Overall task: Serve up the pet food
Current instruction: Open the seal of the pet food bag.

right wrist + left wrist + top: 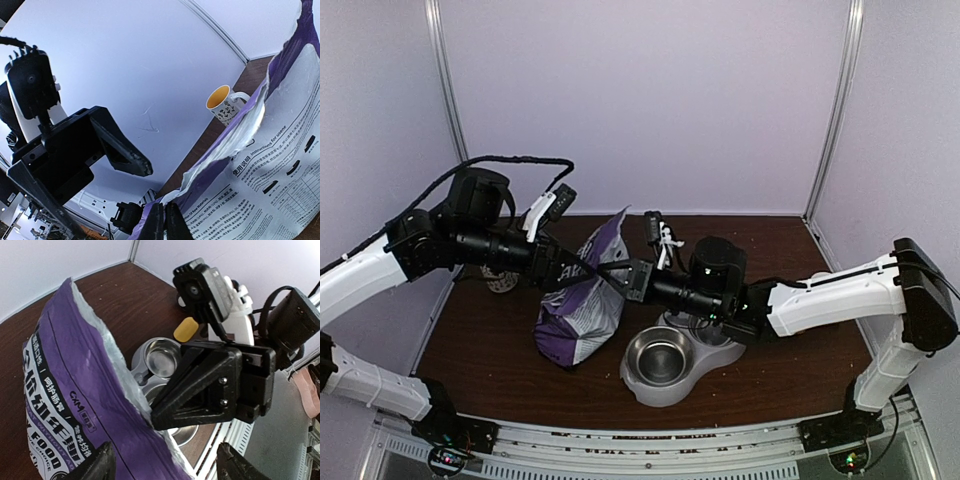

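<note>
My left hand (167,465) stood wide astride the open edge of the purple bag (75,390) on the bench (780,250); my right hand (165,220) pinched its torn rim. The pet food was hidden from me.

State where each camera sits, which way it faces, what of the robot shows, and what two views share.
Top camera: above and behind the arms, looking down at table, bag and double bowl; both arms show.
Left wrist: on the left arm, faces over the bag's top toward the bowl; left gripper open at bottom.
Right wrist: on the right arm, looks along the bag toward a mug; right gripper pinches the bag's edge.
Shared: both wrist views show the bag and the opposite gripper.
</note>
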Action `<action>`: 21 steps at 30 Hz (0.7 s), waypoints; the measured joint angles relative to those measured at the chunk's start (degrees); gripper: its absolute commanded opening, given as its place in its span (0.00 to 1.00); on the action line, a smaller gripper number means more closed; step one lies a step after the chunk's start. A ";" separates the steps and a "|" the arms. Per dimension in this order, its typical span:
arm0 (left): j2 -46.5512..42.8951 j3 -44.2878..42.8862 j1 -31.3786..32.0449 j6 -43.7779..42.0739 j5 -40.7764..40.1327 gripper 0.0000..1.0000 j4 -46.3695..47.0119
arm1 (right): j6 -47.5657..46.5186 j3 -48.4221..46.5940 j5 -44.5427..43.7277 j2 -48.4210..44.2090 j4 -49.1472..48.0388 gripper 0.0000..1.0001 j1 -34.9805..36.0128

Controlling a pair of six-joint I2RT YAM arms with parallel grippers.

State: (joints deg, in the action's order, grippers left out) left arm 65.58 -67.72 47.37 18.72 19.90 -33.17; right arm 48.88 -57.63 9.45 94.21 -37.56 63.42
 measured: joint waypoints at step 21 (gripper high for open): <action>10.82 -9.42 -0.94 6.67 -8.81 0.54 -1.60 | -2.32 0.68 2.12 1.05 -4.20 0.00 -0.46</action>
State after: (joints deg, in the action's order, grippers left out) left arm 76.40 -77.14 46.44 25.39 11.09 -34.76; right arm 46.57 -56.95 11.57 95.26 -41.76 62.96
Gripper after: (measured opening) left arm 0.576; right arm 0.002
